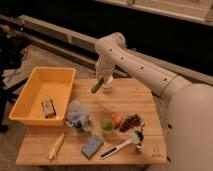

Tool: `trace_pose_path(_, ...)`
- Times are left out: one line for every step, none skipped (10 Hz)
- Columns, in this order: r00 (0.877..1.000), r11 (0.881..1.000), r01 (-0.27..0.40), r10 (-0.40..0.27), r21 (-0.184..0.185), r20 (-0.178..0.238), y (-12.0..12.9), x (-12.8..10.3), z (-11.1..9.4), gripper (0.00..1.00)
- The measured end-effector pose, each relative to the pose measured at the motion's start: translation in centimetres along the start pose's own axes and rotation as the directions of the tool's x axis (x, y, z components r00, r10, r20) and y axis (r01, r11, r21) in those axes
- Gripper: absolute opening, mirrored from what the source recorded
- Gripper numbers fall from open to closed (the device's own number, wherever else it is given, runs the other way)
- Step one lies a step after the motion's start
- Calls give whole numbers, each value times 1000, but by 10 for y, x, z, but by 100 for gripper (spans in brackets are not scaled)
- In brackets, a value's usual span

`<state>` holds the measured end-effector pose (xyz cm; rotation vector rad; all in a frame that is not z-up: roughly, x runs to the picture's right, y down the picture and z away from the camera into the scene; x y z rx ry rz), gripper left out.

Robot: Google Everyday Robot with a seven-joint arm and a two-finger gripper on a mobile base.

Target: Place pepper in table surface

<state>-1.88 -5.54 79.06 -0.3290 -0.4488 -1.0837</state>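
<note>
The small dark green pepper (96, 85) hangs tilted in my gripper (101, 83), a little above the far part of the light wooden table surface (135, 97). The white arm reaches in from the right and bends down over the table's far edge. My gripper is opening at the pepper's upper end. The pepper's lower end points toward the yellow bin.
A yellow bin (30, 92) holding a small brown item (48, 107) stands at the left. A grey plush toy (78, 116), a round green fruit (107, 124), an orange fruit (117, 120), dark grapes (131, 121), a yellow corn-like item (55, 146), a sponge (92, 145) and a brush (122, 146) lie toward the front.
</note>
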Motion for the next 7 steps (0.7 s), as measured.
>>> trace_pose_path(1000, 1000, 16, -16, 17, 12, -1, -6, -3, 66)
trace_pose_path(1000, 1000, 19, -19, 22, 15, -1, -7, -4, 70)
trace_pose_path(1000, 1000, 19, -20, 22, 16, -2, -7, -4, 73)
trace_pose_path(1000, 1000, 20, -20, 22, 16, -2, -7, -4, 73)
trace_pose_path(1000, 1000, 21, -21, 23, 16, -2, -7, -4, 73)
trace_pose_path(1000, 1000, 21, -22, 23, 16, -3, -8, -4, 73)
trace_pose_path(1000, 1000, 22, -22, 23, 16, -3, -8, -4, 73)
